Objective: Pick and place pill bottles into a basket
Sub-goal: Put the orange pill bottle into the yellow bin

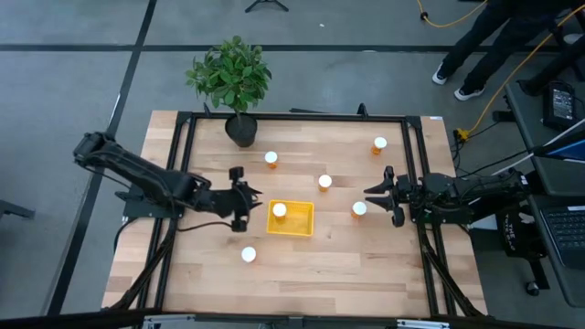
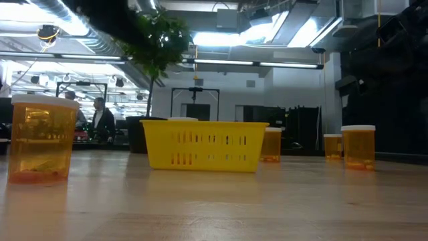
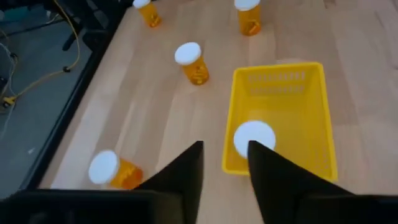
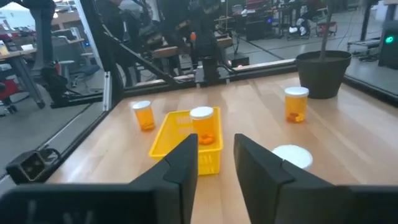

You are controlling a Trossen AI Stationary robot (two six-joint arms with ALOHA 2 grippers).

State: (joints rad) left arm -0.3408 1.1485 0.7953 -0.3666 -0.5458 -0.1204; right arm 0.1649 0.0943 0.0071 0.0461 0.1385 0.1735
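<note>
I have one pill bottle (image 1: 280, 210) standing inside the yellow basket (image 1: 303, 224), in the corner toward my left arm, and five more upright on the worktop (image 1: 311, 274): one (image 1: 359, 209) just beside the basket on my right arm's side, one (image 1: 324, 182) just past the basket's far wall, one (image 1: 271, 158) near the potted plant (image 1: 231, 78), one (image 1: 379, 143) at the far right corner, and one (image 1: 248, 255) on the near side of the basket. My left end effector (image 1: 247, 203) hangs just outside the basket wall, fingers apart with a narrow gap and nothing between them, so I judge that arm's drop is done. My right end effector (image 1: 377, 196) sits right next to the bottle beside the basket, fingers also parted and empty; in its wrist view the white cap (image 4: 292, 155) lies off to one side of the fingers (image 4: 180, 165), not between them. That bottle looks like the step in hand. To do it well I would first widen the fingers, since the present gap seems tight for the cap, then centre the gap over the bottle, come down around the orange body below the cap, close gently, lift straight, and carry it over the low wall into a free part of the basket. I would back the left arm away so the two do not crowd each other over the basket.
</note>
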